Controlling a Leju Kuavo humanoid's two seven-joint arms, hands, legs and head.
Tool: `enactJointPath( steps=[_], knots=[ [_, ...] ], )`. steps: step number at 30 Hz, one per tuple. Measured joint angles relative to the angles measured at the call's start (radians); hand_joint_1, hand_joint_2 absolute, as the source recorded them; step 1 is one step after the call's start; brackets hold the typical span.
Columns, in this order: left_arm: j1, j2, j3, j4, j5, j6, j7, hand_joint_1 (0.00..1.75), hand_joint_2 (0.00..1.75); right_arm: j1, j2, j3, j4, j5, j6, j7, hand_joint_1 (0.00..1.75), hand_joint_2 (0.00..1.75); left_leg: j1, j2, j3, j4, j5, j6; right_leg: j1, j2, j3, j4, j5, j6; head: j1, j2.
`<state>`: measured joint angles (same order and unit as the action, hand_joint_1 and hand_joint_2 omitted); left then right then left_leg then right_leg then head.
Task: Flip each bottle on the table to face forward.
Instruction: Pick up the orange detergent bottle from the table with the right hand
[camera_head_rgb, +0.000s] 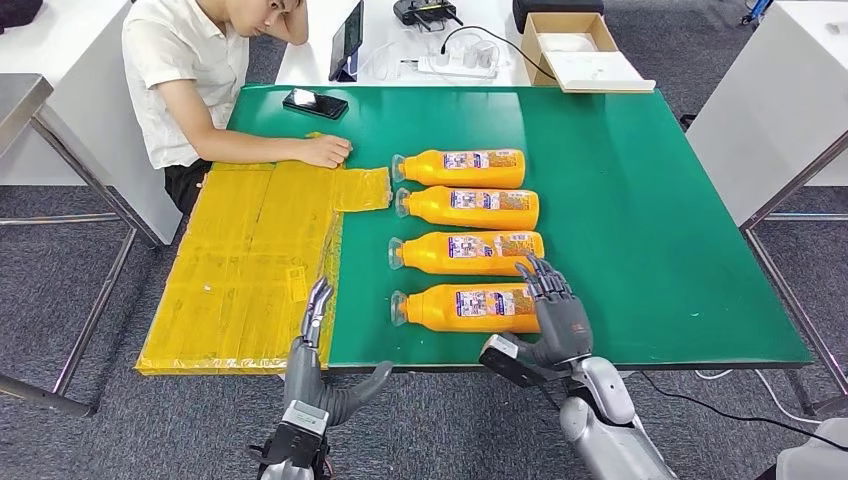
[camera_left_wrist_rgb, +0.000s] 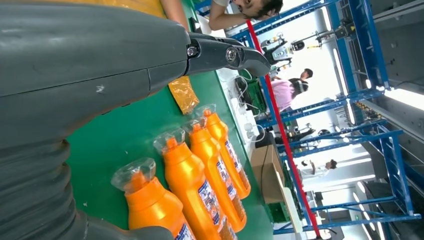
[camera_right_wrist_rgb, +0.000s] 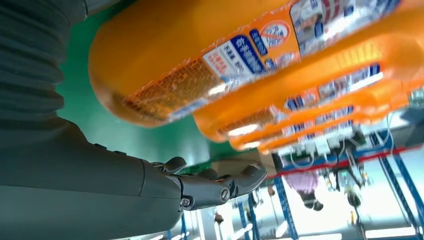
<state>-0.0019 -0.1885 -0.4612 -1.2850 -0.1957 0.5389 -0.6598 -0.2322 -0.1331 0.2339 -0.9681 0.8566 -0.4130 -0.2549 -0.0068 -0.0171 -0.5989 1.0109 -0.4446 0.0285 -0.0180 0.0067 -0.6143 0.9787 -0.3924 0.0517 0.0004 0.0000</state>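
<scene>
Both robot hands are sitting closest, at the near edge of the big green table (camera_head_rgb: 650, 200). A yellow sheet (camera_head_rgb: 250, 260) is covering the table's left part, and a person (camera_head_rgb: 190, 70) is leaning an arm on it. Four orange bottles (camera_head_rgb: 466, 252) are lying on their sides in a row, caps pointing left, labels facing up. The right hand (camera_head_rgb: 555, 315) is hovering by the bottom end of the nearest bottle (camera_head_rgb: 465, 307), fingers spread wide, holding nothing. The left hand (camera_head_rgb: 318, 345) is waiting at the sheet's edge, fingers straight, thumb out, holding nothing. A black phone (camera_head_rgb: 315, 103) is lying near the person.
</scene>
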Motion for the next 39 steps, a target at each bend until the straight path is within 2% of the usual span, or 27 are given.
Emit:
enactJointPath(
  steps=[9,20,27,28,31,32,39],
  knots=[
    [-0.003,-0.001,0.001,0.001,0.004,-0.02,0.001,0.0,1.75,-0.043,-0.016,0.049,0.06,0.029,0.086,0.051,0.0,1.75,0.0,0.0,0.0,0.0,0.0,0.0,0.0,0.0,0.0,0.0,0.0,0.0,0.0,0.0],
    [-0.003,-0.001,0.007,0.001,-0.005,-0.03,0.005,0.0,1.75,-0.142,-0.038,0.134,0.117,0.066,0.258,0.145,0.0,1.75,0.0,0.002,0.002,0.0,0.0,0.0,0.0,0.0,0.001,0.0,0.0,0.0,0.0,0.0],
    [-0.003,-0.002,0.012,0.001,-0.022,-0.033,0.016,0.0,1.75,-0.198,-0.05,0.203,0.142,0.135,0.301,0.25,0.0,1.75,0.0,0.002,0.006,0.0,0.0,0.0,0.0,0.0,0.005,0.0,0.0,0.0,0.0,0.0],
    [-0.002,-0.002,0.012,0.001,-0.023,-0.035,0.017,0.0,1.75,-0.206,-0.052,0.211,0.146,0.135,0.311,0.253,0.08,1.75,0.0,0.001,0.006,0.0,0.0,0.0,0.0,0.0,0.005,0.0,0.0,0.0,0.0,0.0],
    [-0.002,-0.002,0.013,0.001,-0.024,-0.038,0.018,0.0,1.75,-0.227,-0.058,0.235,0.162,0.12,0.352,0.245,1.37,1.75,0.0,0.002,0.008,0.0,0.0,0.0,0.0,0.0,0.006,0.0,0.0,0.0,0.0,0.0],
    [-0.002,-0.003,0.013,0.001,-0.024,-0.039,0.019,0.0,1.75,-0.234,-0.062,0.243,0.167,0.113,0.367,0.238,1.73,1.75,0.0,0.002,0.008,0.0,0.0,0.0,0.0,0.0,0.007,0.0,0.0,0.0,0.0,0.0],
    [-0.002,-0.007,0.014,0.004,-0.023,-0.04,0.019,0.0,1.75,-0.268,-0.091,0.288,0.191,0.08,0.423,0.195,1.75,1.75,0.0,0.002,0.012,0.0,0.0,0.001,0.0,0.0,0.011,-0.001,0.0,0.0,0.0,0.0]
  ],
)
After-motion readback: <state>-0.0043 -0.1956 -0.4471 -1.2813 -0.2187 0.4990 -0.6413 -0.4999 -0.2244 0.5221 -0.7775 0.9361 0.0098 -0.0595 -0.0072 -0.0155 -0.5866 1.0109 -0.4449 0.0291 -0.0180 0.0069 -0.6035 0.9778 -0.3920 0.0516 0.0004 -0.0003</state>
